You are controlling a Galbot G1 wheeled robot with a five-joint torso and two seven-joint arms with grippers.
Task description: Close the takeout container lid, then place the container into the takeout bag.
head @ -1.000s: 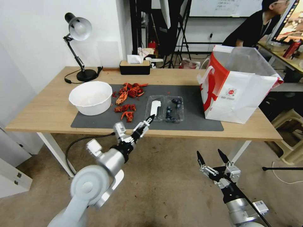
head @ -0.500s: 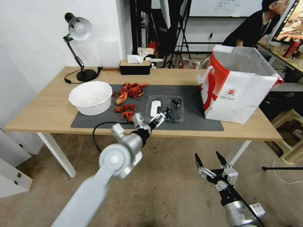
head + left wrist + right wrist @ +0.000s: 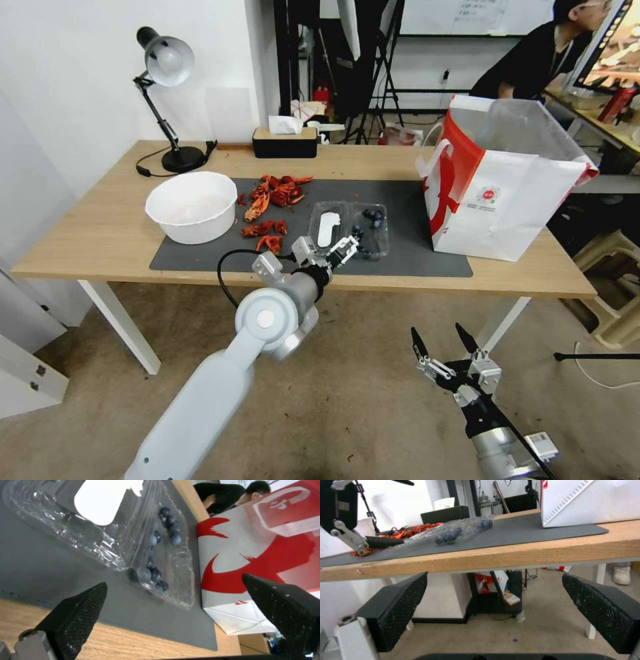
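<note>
Takeout container: I see it lying open on the mat.
Left gripper: spread, at its near edge.
Right gripper: spread, in front of the table.

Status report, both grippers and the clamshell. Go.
Left gripper open, at the takeout container's near edge. Right gripper open, parked in front of the table. Lid lies open flat. Nothing blocks the takeout bag.
</note>
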